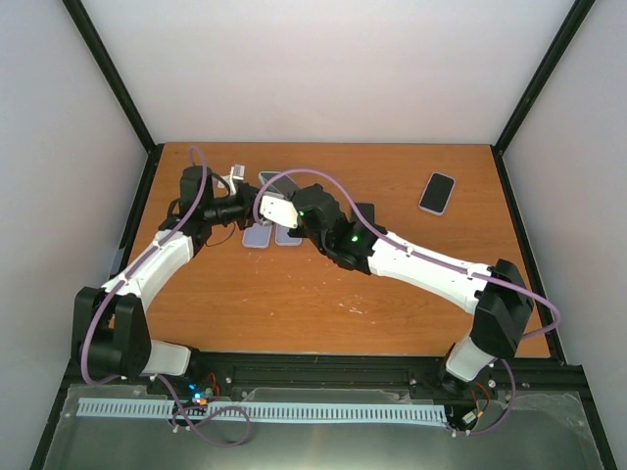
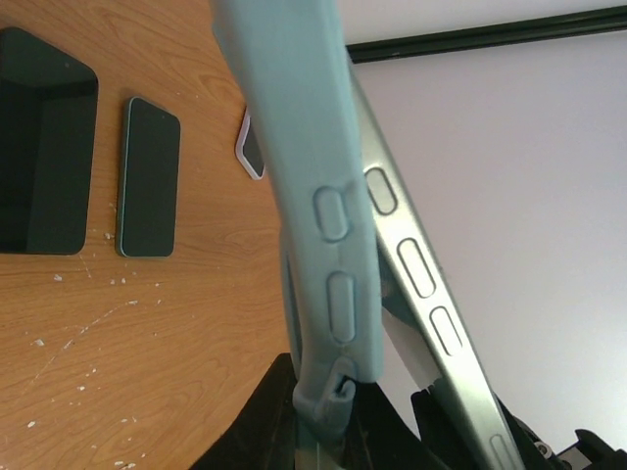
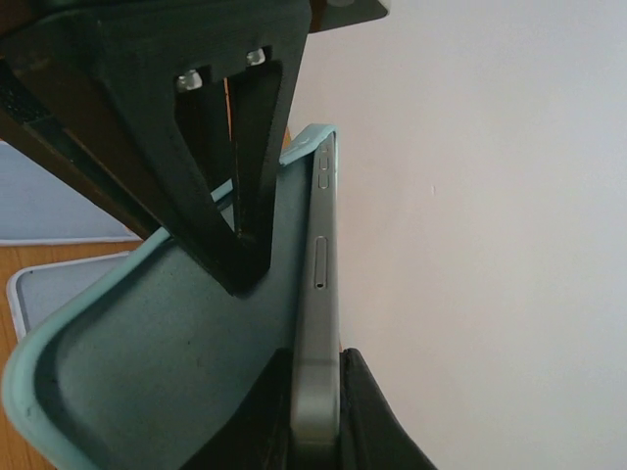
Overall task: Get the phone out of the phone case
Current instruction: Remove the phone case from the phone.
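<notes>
The table [image 1: 294, 304] is lying inside white walls with black frame posts at the corners. Its near half is lying bare, giving open room between the two arm bases. The back left part is carrying the clutter.

The left arm [image 1: 157, 259] and the right arm [image 1: 431, 264] are reaching inward and meeting over the back left part of the table, close to the far edge.

The phone case [image 2: 304, 147], pale teal, is being held up off the table between the two wrists. It is bending away from the phone [image 2: 416, 264] along one long side. That side of the phone, with its row of buttons, is standing clear of the case wall.

The left gripper [image 2: 328, 411] is clamping fully down on the end of the phone case. In the right wrist view, one of its dark fingers [image 3: 240, 235] is pressing into the inside of the case.

The right gripper [image 3: 315, 431] is closing tightly on the phone, one finger on each face, with the metal edge running up between them. The phone is touching the case rim only at the far corner.

Spare phones are lying flat below: a pale phone [image 1: 257, 237], a second pale phone [image 1: 288, 235] just beside it, and a dark-screened phone [image 1: 437, 193] well apart near the right edge.
</notes>
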`<state>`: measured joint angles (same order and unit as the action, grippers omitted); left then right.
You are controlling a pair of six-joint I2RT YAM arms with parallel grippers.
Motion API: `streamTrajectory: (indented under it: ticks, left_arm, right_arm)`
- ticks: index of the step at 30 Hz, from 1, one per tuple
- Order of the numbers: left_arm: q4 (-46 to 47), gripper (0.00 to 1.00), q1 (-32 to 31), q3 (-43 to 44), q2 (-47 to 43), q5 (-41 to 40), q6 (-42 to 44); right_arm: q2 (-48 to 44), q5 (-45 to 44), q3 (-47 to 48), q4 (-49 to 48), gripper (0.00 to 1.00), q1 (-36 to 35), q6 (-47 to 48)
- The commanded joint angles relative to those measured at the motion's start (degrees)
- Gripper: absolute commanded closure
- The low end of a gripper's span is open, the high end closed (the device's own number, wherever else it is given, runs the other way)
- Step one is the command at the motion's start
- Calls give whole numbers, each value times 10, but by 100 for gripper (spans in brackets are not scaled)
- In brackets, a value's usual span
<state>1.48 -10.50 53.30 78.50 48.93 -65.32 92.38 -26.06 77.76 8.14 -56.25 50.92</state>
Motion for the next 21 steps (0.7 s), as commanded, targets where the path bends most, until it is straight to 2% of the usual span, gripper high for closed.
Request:
streamTrajectory:
  ticks: [1,13,21]
  left_arm:
    - [-30,99,17,10,-2,-52,35]
    - [-54,99,24,18,-4,-93,82]
    - [-70,99,25,36,-14,-112,157]
  right_arm:
    - [-63,-30,41,-13,97,15,-33]
    - [-108,-20,5,12,97,17,-31]
    - [-132,-15,-10,21,97,31,-43]
